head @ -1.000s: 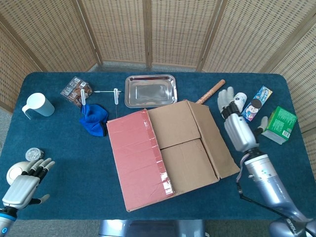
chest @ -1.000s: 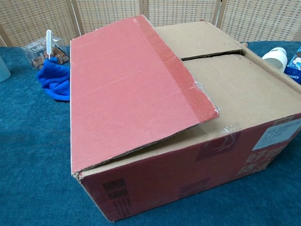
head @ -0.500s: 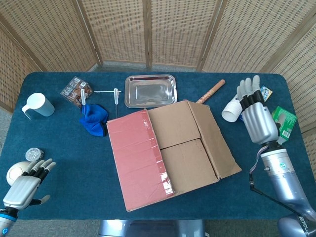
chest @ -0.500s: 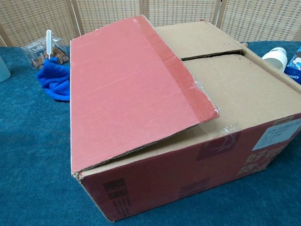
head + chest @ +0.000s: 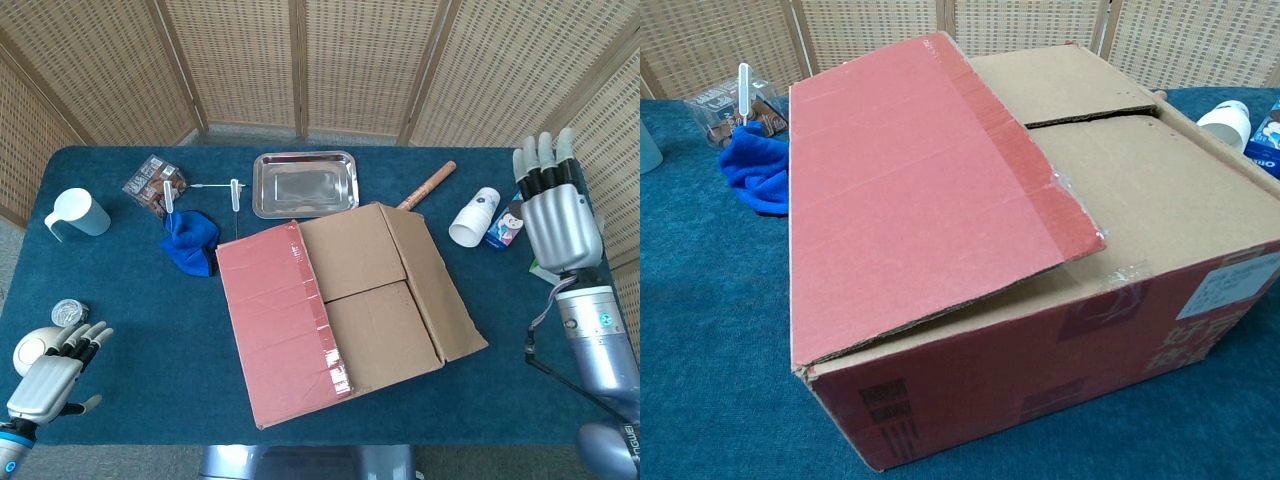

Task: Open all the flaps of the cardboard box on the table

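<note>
The table [image 5: 130, 300], covered in blue cloth, is carrying everything, and the cardboard box [image 5: 345, 310] is sitting near its middle, slightly toward the near edge, turned at an angle so that its long axis is running from the near left to the far right. The red flap [image 5: 275, 320] on the left is lying partly lifted over the top, its free edge pointing right across the box, while the outer flap [image 5: 440, 285] on the right is already folding outward and down. Two brown inner flaps [image 5: 360, 290] are lying flat, meeting along a seam; judging by this, most of the opening is not yet done.

The right hand [image 5: 555, 210] is hovering well apart from the box at the right edge, fingers straight and spread, holding nothing. The left hand [image 5: 50, 375] is resting at the near left corner, fingers apart and empty, probably waiting its turn.

A metal tray [image 5: 262, 195] is lying at the far side, a blue cloth [image 5: 190, 240] left of the box, and a white cup [image 5: 475, 215] lying on its side to the right.
</note>
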`<action>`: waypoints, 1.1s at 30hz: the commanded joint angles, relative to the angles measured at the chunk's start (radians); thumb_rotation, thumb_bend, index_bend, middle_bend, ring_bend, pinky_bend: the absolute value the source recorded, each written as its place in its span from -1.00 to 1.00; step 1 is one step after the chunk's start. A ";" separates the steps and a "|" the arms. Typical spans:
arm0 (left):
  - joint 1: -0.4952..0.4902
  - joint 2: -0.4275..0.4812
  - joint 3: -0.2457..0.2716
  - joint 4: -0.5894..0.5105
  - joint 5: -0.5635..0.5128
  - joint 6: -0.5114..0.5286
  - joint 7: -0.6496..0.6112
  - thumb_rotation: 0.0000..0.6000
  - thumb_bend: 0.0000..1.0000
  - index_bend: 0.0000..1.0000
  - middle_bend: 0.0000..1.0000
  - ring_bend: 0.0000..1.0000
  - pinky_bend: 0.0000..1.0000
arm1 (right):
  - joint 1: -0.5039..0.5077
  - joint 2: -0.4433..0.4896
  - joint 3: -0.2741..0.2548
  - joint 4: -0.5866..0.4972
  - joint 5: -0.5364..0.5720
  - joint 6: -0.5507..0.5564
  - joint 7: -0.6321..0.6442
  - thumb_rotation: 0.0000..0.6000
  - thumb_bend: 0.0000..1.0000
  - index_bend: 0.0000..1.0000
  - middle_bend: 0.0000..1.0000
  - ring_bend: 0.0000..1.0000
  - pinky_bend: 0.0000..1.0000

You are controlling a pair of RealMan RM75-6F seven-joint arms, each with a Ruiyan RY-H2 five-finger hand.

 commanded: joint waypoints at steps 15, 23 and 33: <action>0.000 0.009 -0.006 -0.011 0.014 0.024 -0.016 1.00 -1.00 -1.00 -1.00 -1.00 -1.00 | -0.222 0.004 0.111 0.073 -0.169 -0.067 0.916 1.00 -1.00 -1.00 -1.00 -1.00 -0.87; -0.005 0.025 -0.018 -0.036 0.045 0.064 -0.026 1.00 -1.00 -1.00 -1.00 -1.00 -1.00 | -0.408 -0.028 0.077 0.080 -0.281 0.051 1.199 0.30 -1.00 -1.00 -1.00 -1.00 -0.88; -0.022 0.041 -0.046 -0.040 0.048 0.083 -0.046 1.00 -1.00 -0.99 -1.00 -1.00 -1.00 | -0.564 -0.070 0.027 0.107 -0.396 0.174 1.258 -0.27 -1.00 -1.00 -1.00 -1.00 -1.00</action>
